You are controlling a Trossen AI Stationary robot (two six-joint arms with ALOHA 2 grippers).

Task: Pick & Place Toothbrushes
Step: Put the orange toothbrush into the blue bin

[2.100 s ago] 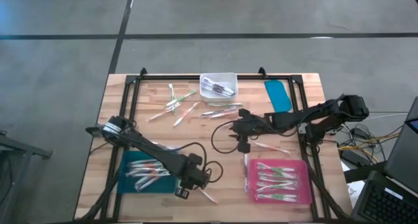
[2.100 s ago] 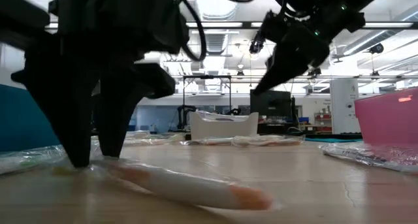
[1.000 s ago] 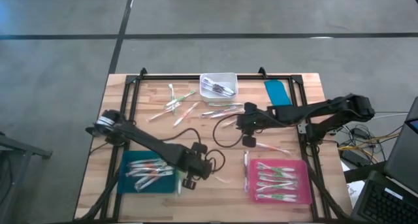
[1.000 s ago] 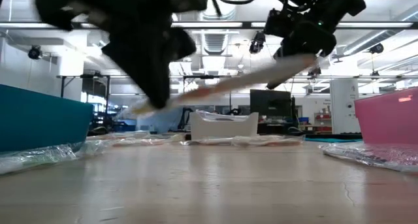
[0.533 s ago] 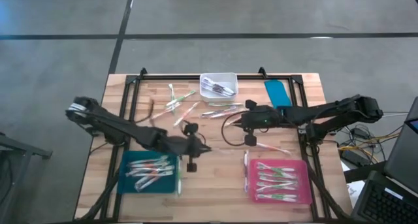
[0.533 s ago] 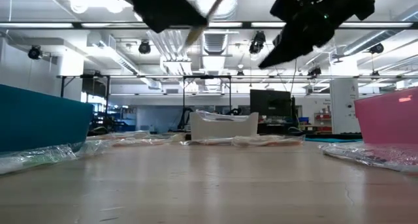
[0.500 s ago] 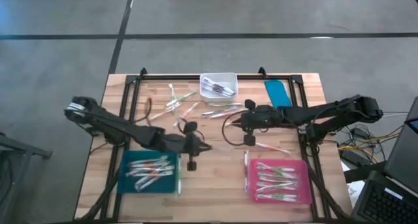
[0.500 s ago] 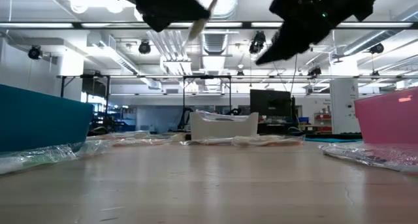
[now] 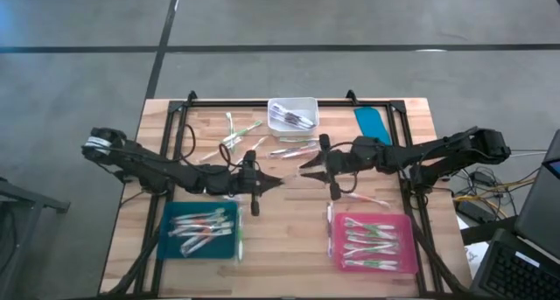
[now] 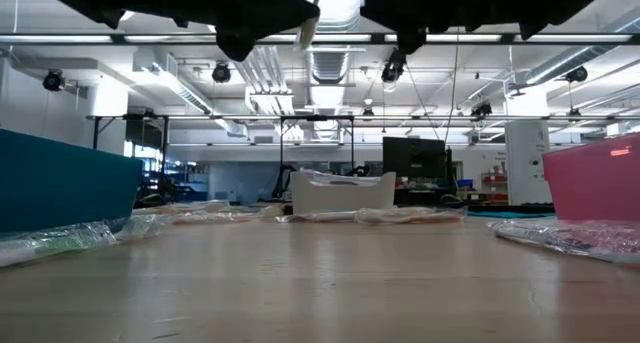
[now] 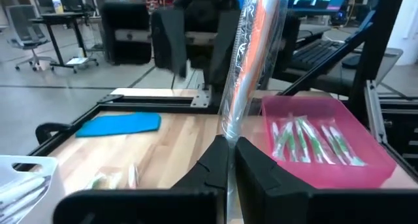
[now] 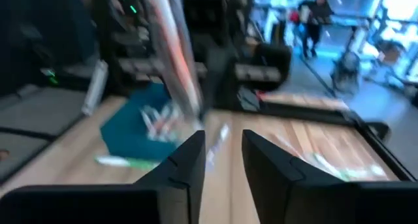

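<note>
High view: the left gripper (image 9: 273,182) and right gripper (image 9: 306,164) face each other over mid-table, the right toward 9 o'clock.

Left wrist view: its jaws pinch an orange toothbrush (image 11: 247,61) pointing 12 o'clock.

Right wrist view: jaws spread, toothbrush just ahead.

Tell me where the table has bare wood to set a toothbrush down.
Bare wood lies between the teal tray and the pink tray. It is crowded below the white bin, where loose toothbrushes lie and both grippers meet.
</note>
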